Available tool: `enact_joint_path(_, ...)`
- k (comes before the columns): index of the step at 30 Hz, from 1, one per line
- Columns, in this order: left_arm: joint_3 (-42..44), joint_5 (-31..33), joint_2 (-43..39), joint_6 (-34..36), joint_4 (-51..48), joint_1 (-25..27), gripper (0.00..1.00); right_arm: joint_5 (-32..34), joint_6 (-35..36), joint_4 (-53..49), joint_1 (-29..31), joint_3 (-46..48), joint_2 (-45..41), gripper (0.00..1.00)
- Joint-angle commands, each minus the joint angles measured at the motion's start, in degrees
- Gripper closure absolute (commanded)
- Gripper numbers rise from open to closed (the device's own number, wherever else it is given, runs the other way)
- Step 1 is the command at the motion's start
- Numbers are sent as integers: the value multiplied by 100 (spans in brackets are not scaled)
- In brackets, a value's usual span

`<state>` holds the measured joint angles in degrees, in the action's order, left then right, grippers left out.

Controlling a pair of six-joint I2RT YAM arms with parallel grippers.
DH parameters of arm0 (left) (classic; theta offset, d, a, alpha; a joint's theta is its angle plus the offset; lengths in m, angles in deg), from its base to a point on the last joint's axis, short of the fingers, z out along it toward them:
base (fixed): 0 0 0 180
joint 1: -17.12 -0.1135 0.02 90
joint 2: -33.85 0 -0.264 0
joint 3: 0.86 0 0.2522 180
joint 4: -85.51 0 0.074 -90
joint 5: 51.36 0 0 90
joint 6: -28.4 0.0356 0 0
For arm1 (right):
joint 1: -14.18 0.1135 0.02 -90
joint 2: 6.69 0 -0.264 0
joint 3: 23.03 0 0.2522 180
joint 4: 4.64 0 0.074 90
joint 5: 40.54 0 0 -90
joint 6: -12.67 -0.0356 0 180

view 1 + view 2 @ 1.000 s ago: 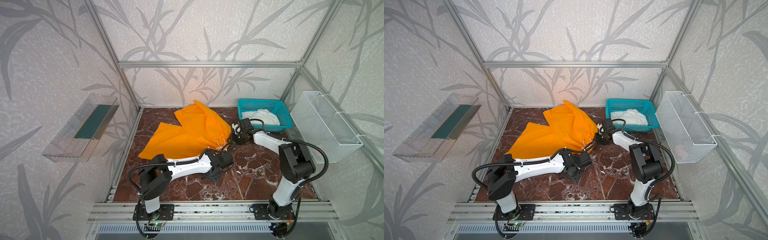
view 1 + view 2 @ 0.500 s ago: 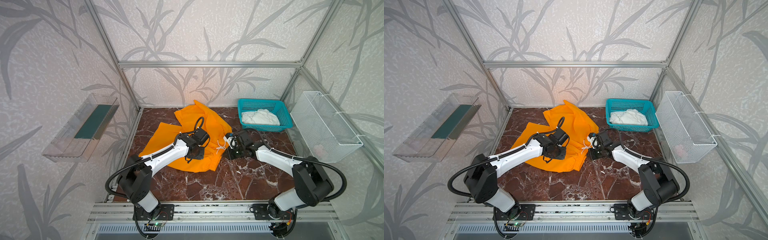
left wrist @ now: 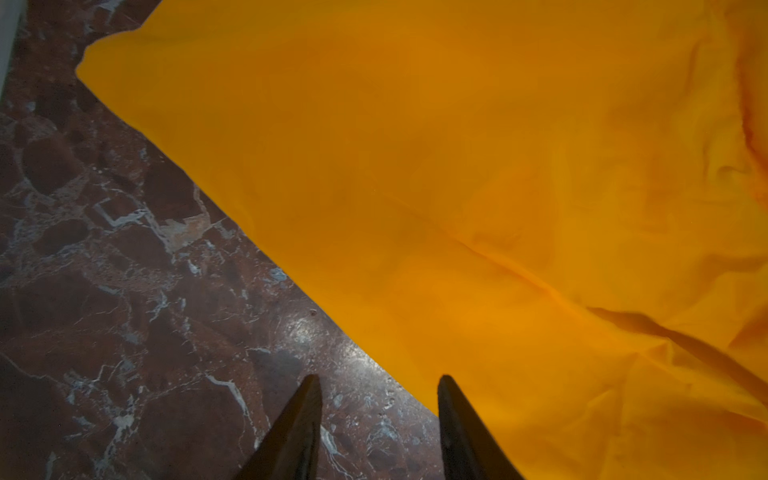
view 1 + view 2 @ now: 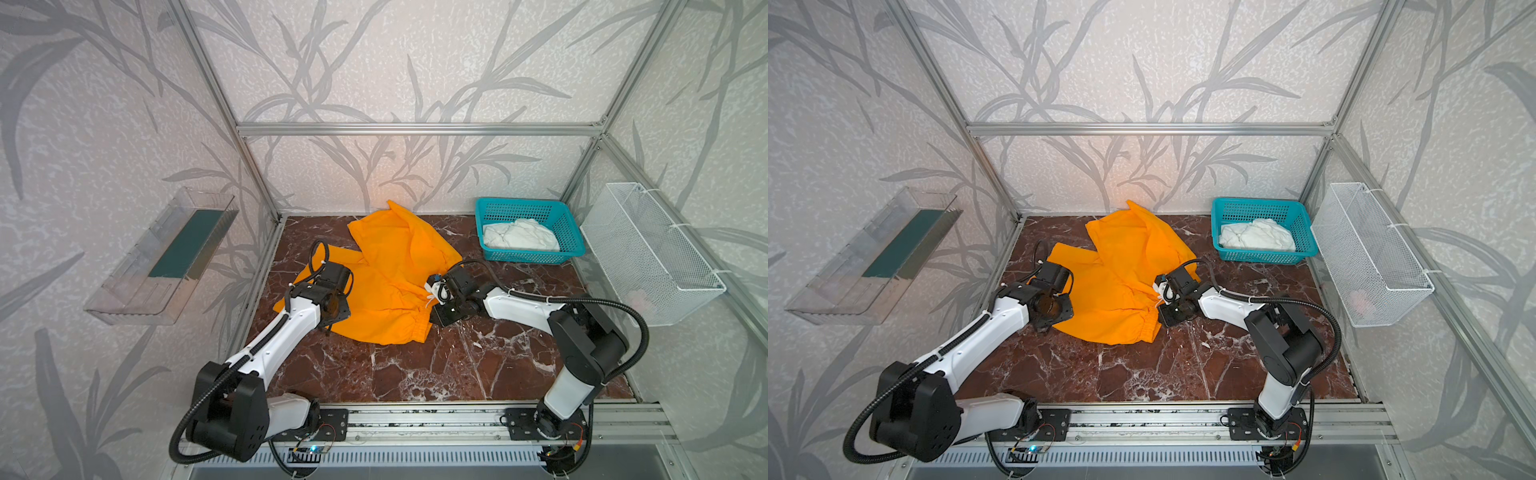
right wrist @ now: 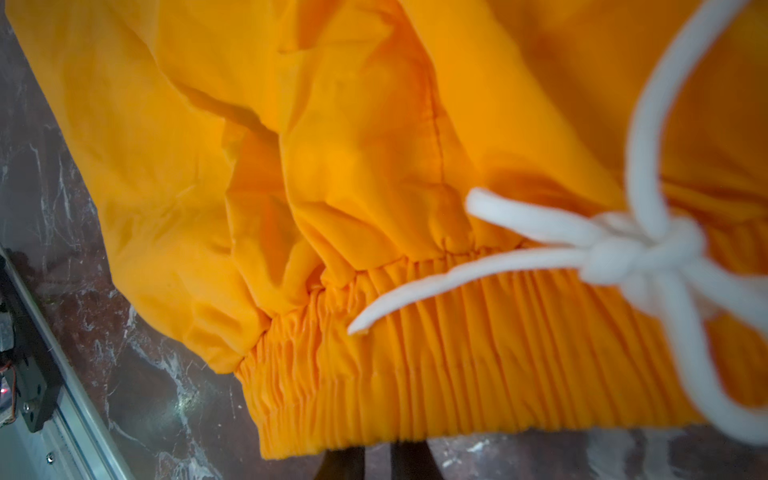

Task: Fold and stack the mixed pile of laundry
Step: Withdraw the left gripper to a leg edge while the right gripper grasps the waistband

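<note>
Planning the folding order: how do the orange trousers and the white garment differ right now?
The orange trousers lie spread on the marble table; the white garment sits bunched in the teal basket. The trousers cover a wide patch; the white garment is a compact heap. The trousers show a gathered waistband with a white cord; the white garment shows no such detail. Both are unfolded soft cloth.

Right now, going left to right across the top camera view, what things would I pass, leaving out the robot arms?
Clear plastic wall tray → bright orange cloth trousers → teal plastic basket → white wire mesh basket.
</note>
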<state>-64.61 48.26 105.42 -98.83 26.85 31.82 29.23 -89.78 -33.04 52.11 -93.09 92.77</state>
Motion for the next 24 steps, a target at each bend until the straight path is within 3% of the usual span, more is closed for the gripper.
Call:
enact_joint_path(1, 23, 177, -227, 19, 87, -270, 54, -95, 216, -379, 188, -127, 163, 84)
enact_joint_path(7, -62, 205, -124, 131, -22, -570, 50, -210, 140, -330, 541, -173, 470, 83)
enact_joint_path(12, -149, 225, -14, 249, 67, -751, 49, -742, -20, -128, 692, -123, 587, 83)
enact_joint_path(19, -578, 262, 315, 551, 155, -1115, 47, -1298, -25, -31, 720, 159, 127, 82)
enact_joint_path(21, -719, 269, 441, 646, 187, -1226, 46, -1263, -77, -21, 716, 230, -119, 77)
enact_joint_path(24, -949, 296, 627, 734, 205, -1394, 44, -1133, -224, 11, 716, 301, -460, 60)
